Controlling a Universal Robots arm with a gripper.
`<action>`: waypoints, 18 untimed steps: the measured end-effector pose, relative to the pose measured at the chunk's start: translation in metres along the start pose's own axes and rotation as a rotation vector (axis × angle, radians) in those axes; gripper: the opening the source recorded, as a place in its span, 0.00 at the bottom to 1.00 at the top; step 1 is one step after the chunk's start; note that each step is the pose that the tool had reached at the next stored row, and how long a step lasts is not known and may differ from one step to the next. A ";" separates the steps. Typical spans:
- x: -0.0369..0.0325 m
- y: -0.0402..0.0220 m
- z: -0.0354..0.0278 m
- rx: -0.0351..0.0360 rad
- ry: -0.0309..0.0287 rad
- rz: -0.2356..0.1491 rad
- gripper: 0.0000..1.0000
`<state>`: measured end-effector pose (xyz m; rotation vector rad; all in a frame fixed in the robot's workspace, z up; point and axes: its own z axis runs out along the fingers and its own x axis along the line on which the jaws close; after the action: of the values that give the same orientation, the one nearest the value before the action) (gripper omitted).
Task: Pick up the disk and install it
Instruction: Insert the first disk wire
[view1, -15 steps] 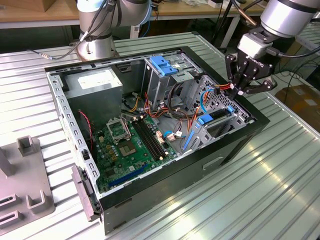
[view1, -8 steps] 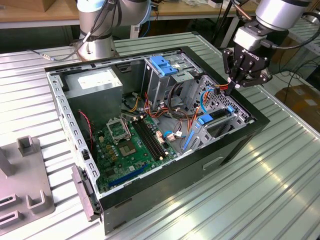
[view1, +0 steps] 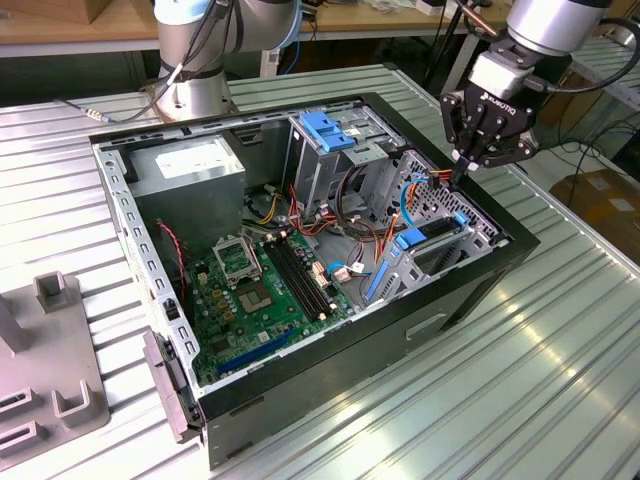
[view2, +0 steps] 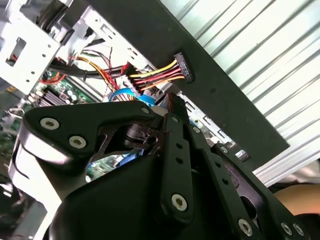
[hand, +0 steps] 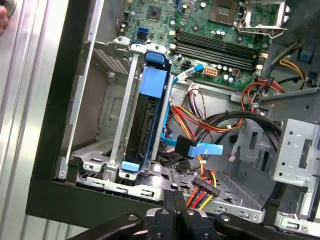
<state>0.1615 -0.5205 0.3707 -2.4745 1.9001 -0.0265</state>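
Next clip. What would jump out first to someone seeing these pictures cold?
An open computer case on the ribbed table, its green circuit board bare. The black claw hangs shut above the case's corner at the exterior view's right, over red and yellow wires. In the first wrist view the blue-framed disk sits in a bay.

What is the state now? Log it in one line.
gripper: shut | nearest: power connector, beside fingertips | disk: in drive cage slot, not held
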 end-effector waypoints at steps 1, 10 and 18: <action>0.0003 -0.0010 0.0001 0.0000 -0.0003 -0.010 0.10; -0.0031 -0.0094 -0.0040 -0.0017 0.0031 -0.030 0.10; -0.0011 -0.0171 -0.0039 -0.0017 -0.0003 -0.160 0.24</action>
<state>0.1776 -0.5150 0.3750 -2.6209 1.6973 -0.0273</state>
